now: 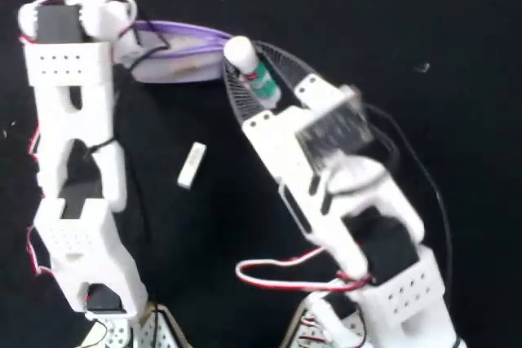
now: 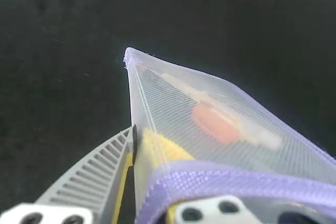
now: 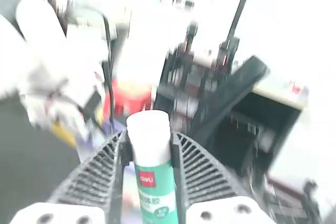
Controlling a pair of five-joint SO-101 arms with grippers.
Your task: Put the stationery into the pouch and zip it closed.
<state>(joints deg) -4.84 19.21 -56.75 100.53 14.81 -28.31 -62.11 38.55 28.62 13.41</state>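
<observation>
Two grippers are at work at the far side of the black table (image 1: 424, 120), and each has something in it. My left gripper (image 2: 135, 142) is clamped narrow on one end of the pouch (image 2: 210, 119), a translucent mesh bag with a purple zip band (image 2: 226, 179) along its top. The grey ribbed finger (image 2: 94, 177) lies against the outside of the mesh, and a yellow pad shows through the fabric on the opposite side. From that grip the pouch runs out ahead of the fingers, away from the wrist. Through the mesh I can make out an orange-red item (image 2: 215, 124) and a pale, long item (image 2: 184, 87) beside it; what they are I cannot tell.

My right gripper (image 3: 149, 140) holds a glue stick (image 3: 152, 177) between its black ribbed fingers, closed against the green-labelled barrel on both sides. The white cap (image 3: 148, 132) sticks out past the fingertips.

From above, the right gripper (image 1: 245, 63) has that cap just beside the end of the pouch (image 1: 175, 63) farthest from the left gripper (image 1: 134, 42); whether cap and zip band touch I cannot tell. A small white block (image 1: 192, 165) lies on the cloth between the two arms, well back from both sets of fingertips, towards the arm bases.
</observation>
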